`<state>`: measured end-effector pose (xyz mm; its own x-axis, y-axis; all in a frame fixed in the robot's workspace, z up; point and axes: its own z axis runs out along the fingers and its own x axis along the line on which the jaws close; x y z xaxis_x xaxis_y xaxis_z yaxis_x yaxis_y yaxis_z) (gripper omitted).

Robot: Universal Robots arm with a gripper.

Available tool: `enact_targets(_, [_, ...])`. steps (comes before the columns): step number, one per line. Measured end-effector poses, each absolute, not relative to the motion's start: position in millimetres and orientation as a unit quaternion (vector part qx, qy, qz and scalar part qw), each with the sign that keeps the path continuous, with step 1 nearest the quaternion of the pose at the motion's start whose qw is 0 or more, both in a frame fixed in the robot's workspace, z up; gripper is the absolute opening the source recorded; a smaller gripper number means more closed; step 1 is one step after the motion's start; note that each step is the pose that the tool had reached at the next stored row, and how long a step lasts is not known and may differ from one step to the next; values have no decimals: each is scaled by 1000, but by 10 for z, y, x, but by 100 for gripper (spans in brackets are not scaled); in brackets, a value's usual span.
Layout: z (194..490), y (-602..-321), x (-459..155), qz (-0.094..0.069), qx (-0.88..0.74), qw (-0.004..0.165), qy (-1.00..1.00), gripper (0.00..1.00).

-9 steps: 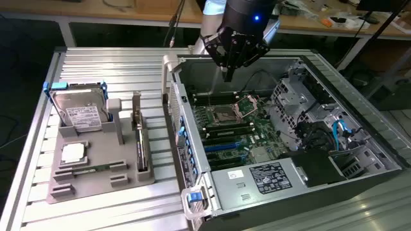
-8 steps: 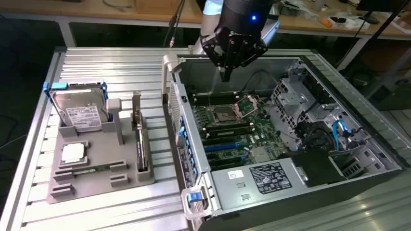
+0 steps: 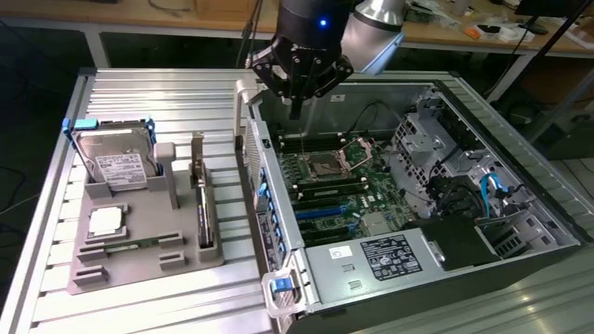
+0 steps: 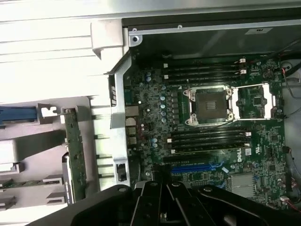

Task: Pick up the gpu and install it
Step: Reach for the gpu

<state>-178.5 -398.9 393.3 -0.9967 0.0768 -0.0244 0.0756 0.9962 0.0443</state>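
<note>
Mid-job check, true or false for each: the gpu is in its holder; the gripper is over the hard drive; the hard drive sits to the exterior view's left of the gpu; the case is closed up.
1. The gpu stands on edge in the grey holder, outside the computer case. True.
2. The gripper hangs over the hard drive. False: it hangs over the open computer case, above the motherboard.
3. The hard drive sits in the same grey holder, to the exterior view's left of the gpu. True.
4. The computer case is closed with its side panel on. False: it lies open, with the motherboard exposed.
</note>
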Motion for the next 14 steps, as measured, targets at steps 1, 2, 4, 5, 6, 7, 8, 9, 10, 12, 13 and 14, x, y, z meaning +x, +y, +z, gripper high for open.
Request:
enact_targets(1, [3933,-3989,-1825,22,38,13,999,11])
enact_targets(2, [3932,-3989,-1857,22,38,13,999,11])
enact_targets(4, [3932,-3989,-1926,22,38,13,999,11])
enact_targets(5, [3932,-3989,-1959,22,38,13,999,11])
enact_targets(6, [3932,-3990,-1990,22,38,13,999,11])
enact_targets(7, [3932,-3989,-2024,22,38,13,999,11])
enact_targets(8, [3933,-3989,-2060,22,39,13,999,11])
enact_targets(9, [3932,-3989,-2095,22,39,13,999,11])
enact_targets(10, [3932,-3989,-2127,22,39,13,999,11])
enact_targets(12, [3931,-3989,-2204,22,39,13,999,11])
enact_targets(13, [3931,-3989,-2233,22,39,13,999,11])
enact_targets(14, [3931,-3989,-2264,22,39,13,999,11])
